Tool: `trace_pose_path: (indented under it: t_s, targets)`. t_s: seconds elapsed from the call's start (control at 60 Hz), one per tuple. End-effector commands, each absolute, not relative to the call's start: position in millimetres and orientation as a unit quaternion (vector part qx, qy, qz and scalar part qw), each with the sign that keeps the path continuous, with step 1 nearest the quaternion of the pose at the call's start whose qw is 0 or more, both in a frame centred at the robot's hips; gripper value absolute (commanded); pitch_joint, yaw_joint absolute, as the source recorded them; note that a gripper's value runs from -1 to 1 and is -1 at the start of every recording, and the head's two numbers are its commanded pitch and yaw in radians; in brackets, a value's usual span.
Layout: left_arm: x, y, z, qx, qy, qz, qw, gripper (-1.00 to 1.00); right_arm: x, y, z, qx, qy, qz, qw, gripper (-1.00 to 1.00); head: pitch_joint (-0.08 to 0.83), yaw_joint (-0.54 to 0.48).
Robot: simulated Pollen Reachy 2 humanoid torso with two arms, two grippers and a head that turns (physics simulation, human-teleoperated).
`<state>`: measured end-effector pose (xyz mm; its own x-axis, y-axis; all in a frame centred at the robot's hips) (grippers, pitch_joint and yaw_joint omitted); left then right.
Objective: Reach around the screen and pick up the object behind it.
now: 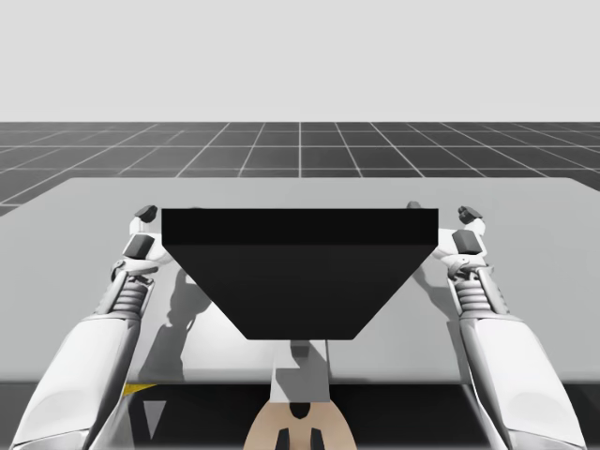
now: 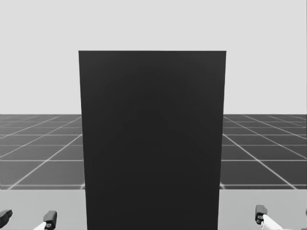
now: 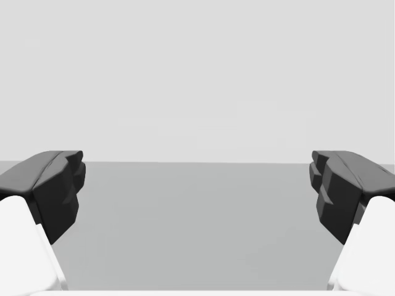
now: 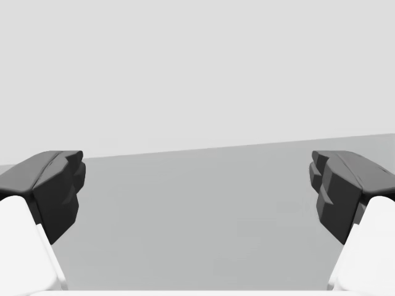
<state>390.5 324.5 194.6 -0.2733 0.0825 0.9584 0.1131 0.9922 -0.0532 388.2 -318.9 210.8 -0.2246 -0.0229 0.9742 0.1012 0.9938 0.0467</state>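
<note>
Bare sim env: plain grey table (image 1: 94, 202) on dark grid floor (image 1: 300, 148), flat pale bg (image 1: 300, 56).

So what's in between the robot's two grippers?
The black screen stands between the left gripper and the right gripper, on the table. The high view shows it best. Both grippers are open.

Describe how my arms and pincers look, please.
My left arm and right arm have smooth white shells with grey ribbed wrist sections. The left pincer and right pincer each have two white fingers tipped with blocky black pads.
</note>
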Motion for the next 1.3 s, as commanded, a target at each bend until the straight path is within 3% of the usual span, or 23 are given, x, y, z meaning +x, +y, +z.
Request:
trace_pose_path:
  t_s: [0.017, 0.1, 0.167, 0.267, 0.3, 0.317, 0.383, 0.483, 0.55, 0.617, 0.733, 0.883, 0.983, 1.3]
  targets:
    - [390.6, 325.1, 194.8, -0.06, -0.798, -0.012, 0.6, -1.0, 385.8, -318.2, 211.9, -0.041, -0.778, -0.056, 0.625, -1.0, -0.025, 0.0]
    - [390.8, 325.3, 194.7, -0.06, -0.798, -0.012, 0.6, -1.0, 385.0, -318.9, 212.8, -0.017, -0.782, -0.036, 0.621, -1.0, -0.023, 0.0]
    - [391.9, 325.5, 193.4, -0.054, -0.794, -0.017, 0.605, -1.0, 384.2, -320.8, 210.4, 0.003, -0.766, -0.012, 0.643, -1.0, -0.019, 0.0]
    - [398.0, 326.7, 186.7, -0.055, -0.752, -0.025, 0.657, -1.0, 383.4, -319.8, 203.4, 0.072, -0.725, 0.0, 0.685, -1.0, -0.013, 0.0]
    - [399.4, 326.7, 183.8, -0.061, -0.736, -0.033, 0.673, -1.0, 382.9, -318.8, 201.3, 0.086, -0.717, 0.012, 0.692, -1.0, -0.011, 0.0]
    - [401.1, 326.6, 179.6, -0.06, -0.721, -0.046, 0.689, -1.0, 381.5, -316.9, 197.9, 0.121, -0.702, 0.027, 0.701, -1.0, -0.007, 0.0]
    - [403.7, 325.8, 173.1, -0.061, -0.693, -0.066, 0.715, -1.0, 378.7, -311.7, 191.1, 0.15, -0.676, 0.059, 0.719, -1.0, -0.002, 0.0]
    - [403.5, 321.9, 167.7, -0.059, -0.673, -0.089, 0.732, -1.0, 374.6, -302.2, 182.2, 0.16, -0.648, 0.084, 0.74, -1.0, 0.004, 0.0]
    - [403.5, 317.3, 162.2, -0.058, -0.655, -0.114, 0.744, -1.0, 367.8, -292.0, 174.4, 0.201, -0.622, 0.092, 0.751, -1.0, 0.012, 0.01]
    - [402.6, 313.1, 160.1, -0.06, -0.651, -0.125, 0.746, -1.0, 359.8, -279.8, 168.6, 0.225, -0.606, 0.128, 0.752, -1.0, 0.019, 0.01]
    - [397.7, 305.4, 159.9, -0.076, -0.648, -0.152, 0.742, -1.0, 343.4, -262.5, 168.0, 0.29, -0.559, 0.145, 0.764, -1.0, 0.027, 0.01]
    - [388.3, 294.1, 162.4, -0.097, -0.649, -0.195, 0.729, -1.0, 327.1, -248.1, 168.8, 0.326, -0.542, 0.179, 0.753, -1.0, 0.037, 0.01]
    - [383.8, 288.3, 163.6, -0.101, -0.651, -0.213, 0.722, -1.0, 317.9, -239.5, 165.8, 0.333, -0.509, 0.188, 0.771, -1.0, 0.042, 0.01]
    - [372.7, 280.4, 167.9, -0.134, -0.661, -0.254, 0.693, -1.0, 298.2, -239.0, 156.8, 0.343, -0.513, 0.227, 0.753, -1.0, 0.055, 0.0]
